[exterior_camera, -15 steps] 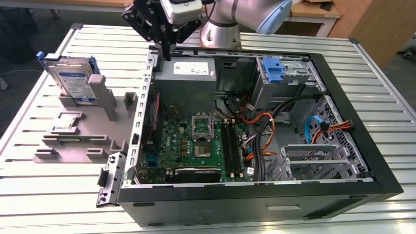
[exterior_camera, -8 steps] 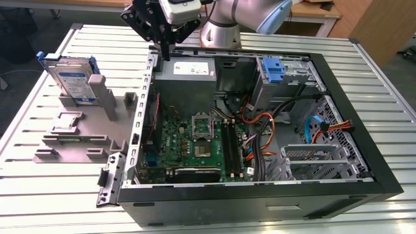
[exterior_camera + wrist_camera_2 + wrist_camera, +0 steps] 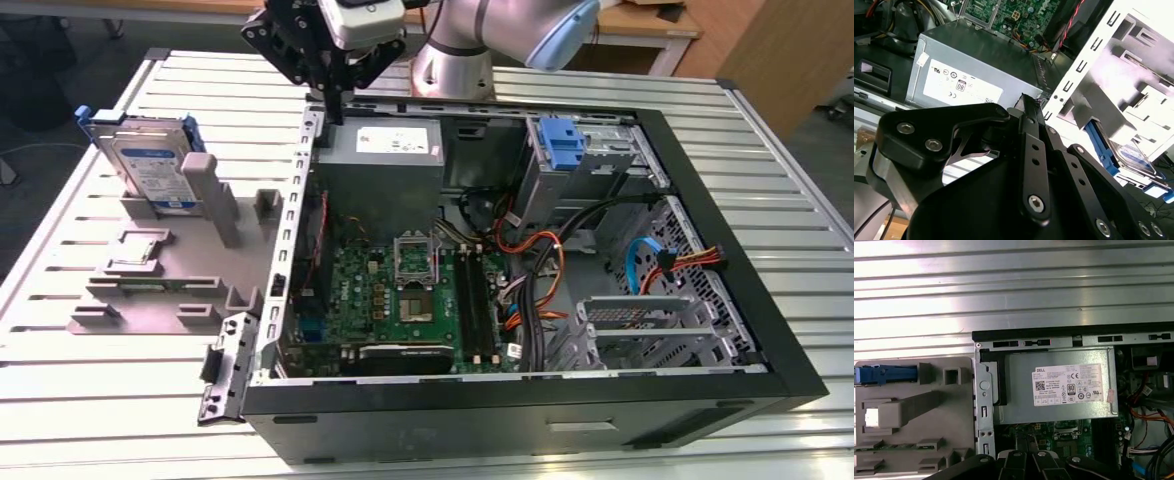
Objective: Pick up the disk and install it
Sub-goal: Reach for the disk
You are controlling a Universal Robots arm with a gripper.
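The disk (image 3: 140, 165) stands on edge in a grey fixture (image 3: 160, 290) at the exterior view's left, silver with a printed label and blue rails. In the second wrist view the disk (image 3: 1134, 156) lies beyond the case wall, and in the first wrist view the disk (image 3: 885, 375) is seen edge-on as a blue strip. My gripper (image 3: 330, 103) hangs over the case's back left corner, above the power supply (image 3: 380, 150), well apart from the disk. Its fingers (image 3: 1026, 107) sit pressed together with nothing between them. The gripper (image 3: 1026, 447) points down at the case edge.
The open black computer case (image 3: 747, 330) fills the table's middle, with motherboard (image 3: 400, 300), cables and a metal drive cage (image 3: 654, 325). A blue bracket (image 3: 561, 140) sits in the upper bay. A small silver chip (image 3: 140, 250) rests on the fixture. The slatted metal table (image 3: 80, 400) surrounds everything.
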